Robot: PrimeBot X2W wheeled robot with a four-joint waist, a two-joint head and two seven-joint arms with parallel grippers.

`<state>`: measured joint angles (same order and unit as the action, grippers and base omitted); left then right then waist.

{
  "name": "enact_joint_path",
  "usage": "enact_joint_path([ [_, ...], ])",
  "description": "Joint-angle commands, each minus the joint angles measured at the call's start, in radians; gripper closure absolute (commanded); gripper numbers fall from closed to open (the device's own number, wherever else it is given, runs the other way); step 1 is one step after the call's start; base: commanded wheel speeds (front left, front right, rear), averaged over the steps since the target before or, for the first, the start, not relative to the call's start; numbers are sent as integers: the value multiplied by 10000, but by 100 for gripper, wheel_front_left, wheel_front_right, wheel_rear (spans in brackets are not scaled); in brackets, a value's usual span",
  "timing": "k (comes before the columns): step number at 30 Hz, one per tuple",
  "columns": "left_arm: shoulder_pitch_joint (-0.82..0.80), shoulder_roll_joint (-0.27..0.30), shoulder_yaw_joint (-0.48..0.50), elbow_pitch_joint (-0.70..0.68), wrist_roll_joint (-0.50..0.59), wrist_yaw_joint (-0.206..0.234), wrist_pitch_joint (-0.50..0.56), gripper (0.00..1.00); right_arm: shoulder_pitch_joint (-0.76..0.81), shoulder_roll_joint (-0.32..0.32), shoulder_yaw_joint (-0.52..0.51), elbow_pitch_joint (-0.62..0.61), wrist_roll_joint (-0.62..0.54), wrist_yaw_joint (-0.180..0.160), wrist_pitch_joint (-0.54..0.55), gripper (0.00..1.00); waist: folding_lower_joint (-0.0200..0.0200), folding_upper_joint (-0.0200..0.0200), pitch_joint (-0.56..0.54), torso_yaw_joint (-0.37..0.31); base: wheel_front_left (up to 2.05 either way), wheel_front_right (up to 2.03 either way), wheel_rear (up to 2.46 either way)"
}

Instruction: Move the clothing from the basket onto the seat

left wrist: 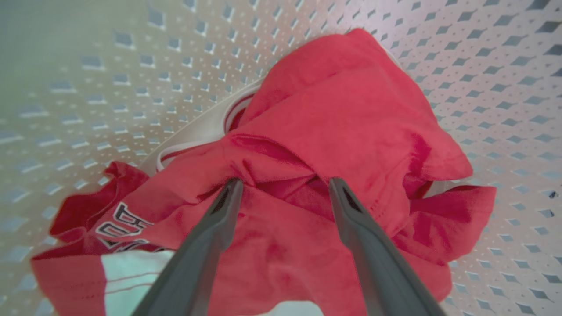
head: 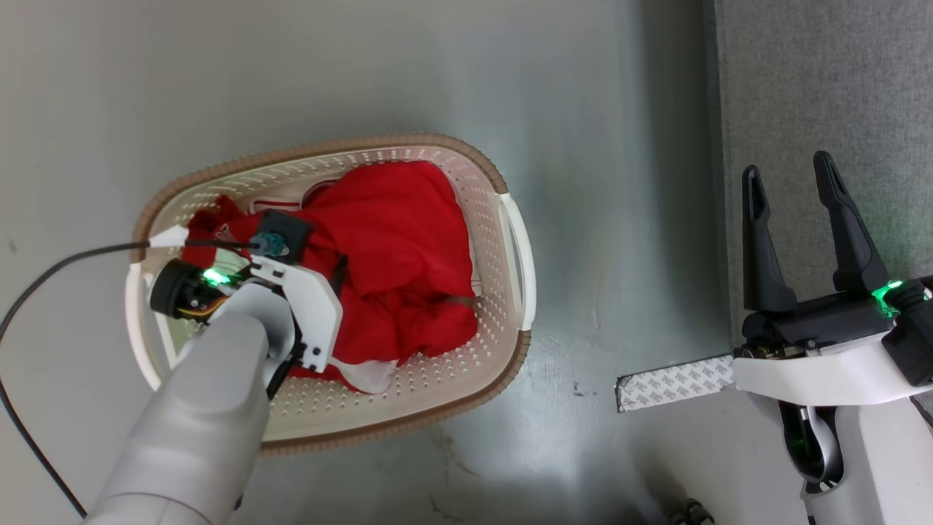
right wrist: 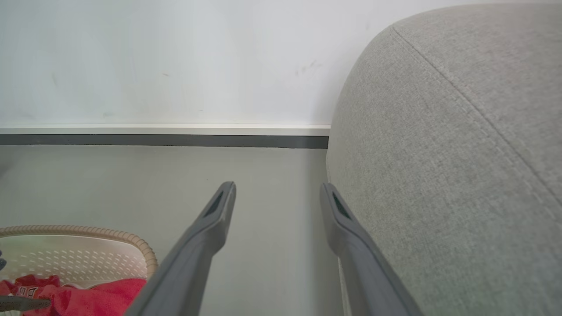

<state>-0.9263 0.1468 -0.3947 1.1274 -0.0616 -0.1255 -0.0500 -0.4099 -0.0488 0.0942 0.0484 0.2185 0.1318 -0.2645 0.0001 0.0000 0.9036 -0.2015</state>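
1. The clothing point(head: 397, 248) lies crumpled inside the basket point(head: 466, 149), which stands on the floor point(head: 605, 292).
2. The left gripper point(left wrist: 285, 182) is inside the basket, fingers spread, tips against the red fabric (a fold sits between them).
3. The right gripper point(head: 787, 166) is spread and empty, at the edge of the seat point(head: 824, 87).

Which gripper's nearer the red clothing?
Left. The left gripper is in the basket, open at the clothing; the right gripper hangs open by the seat.
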Motion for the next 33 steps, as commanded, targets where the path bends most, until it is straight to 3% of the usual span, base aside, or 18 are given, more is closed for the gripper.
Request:
enact_joint_path([
  [1,-152,133,-40,125,82,43,30,0,-112,-30,16,-45,36,-21,0,0,-1,0,67,-63,0,0,0],
  [9,-530,248,-142,538,83,410,67,0,-94,-28,10,-89,82,-21,0,0,-1,0,246,-145,0,0,0],
  [33,-1506,-236,-727,1042,-194,140,-307,0,-132,-34,-34,-197,-166,-21,6,0,-1,0,996,-158,0,0,0],
])
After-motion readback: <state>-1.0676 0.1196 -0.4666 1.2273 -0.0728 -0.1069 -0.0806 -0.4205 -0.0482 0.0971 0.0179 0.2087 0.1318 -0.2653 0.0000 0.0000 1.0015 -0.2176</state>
